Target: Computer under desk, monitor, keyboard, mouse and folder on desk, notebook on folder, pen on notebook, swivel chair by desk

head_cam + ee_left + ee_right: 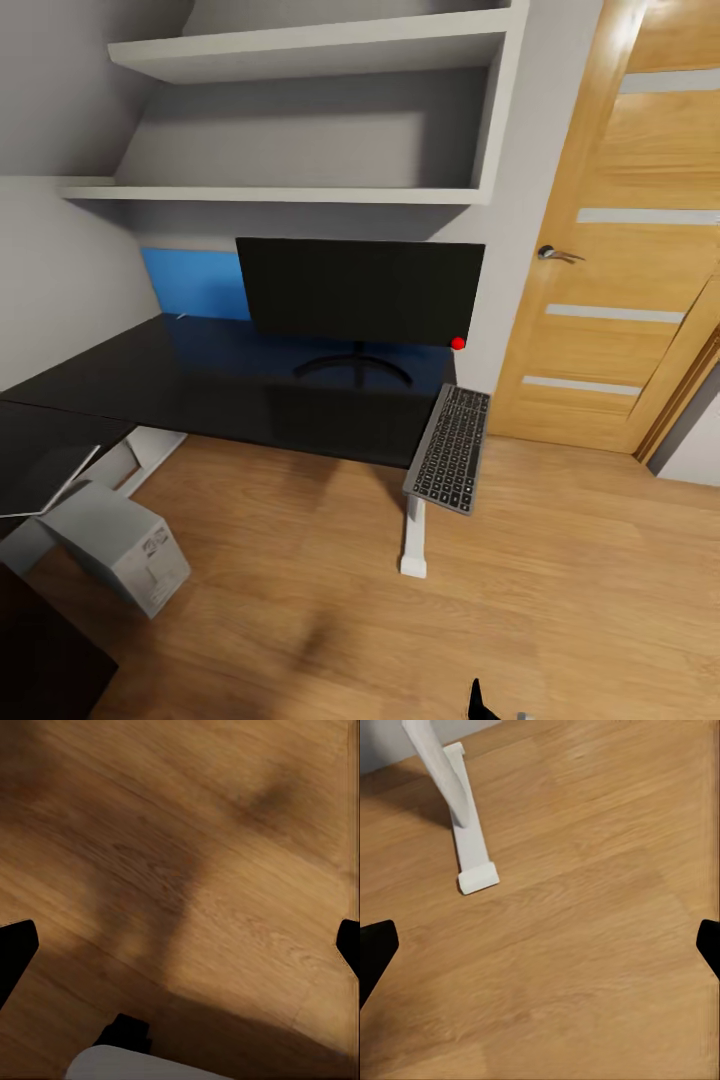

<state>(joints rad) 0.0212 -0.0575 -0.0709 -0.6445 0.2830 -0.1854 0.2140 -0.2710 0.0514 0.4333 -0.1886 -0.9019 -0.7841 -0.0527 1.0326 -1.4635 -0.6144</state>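
We saw the slim dark grey keyboard (449, 449) hanging half off the long black desk (230, 385), beside the wide black monitor (360, 290). Both our grippers (180, 945) (540, 945) were wide open over wooden floor. We should grab its middle and slide it gently.

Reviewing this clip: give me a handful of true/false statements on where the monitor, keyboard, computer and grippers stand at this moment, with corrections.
1. The monitor stands upright on the desk. True.
2. The keyboard lies flat in front of the monitor. False: it hangs tilted over the desk's right end, partly off the top.
3. The computer sits on the wooden floor by the desk's left part. True.
4. The right gripper holds the keyboard. False: its fingers are spread wide over bare floor, with the desk's white leg ahead.
5. The left gripper is shut. False: it is open above the floor.
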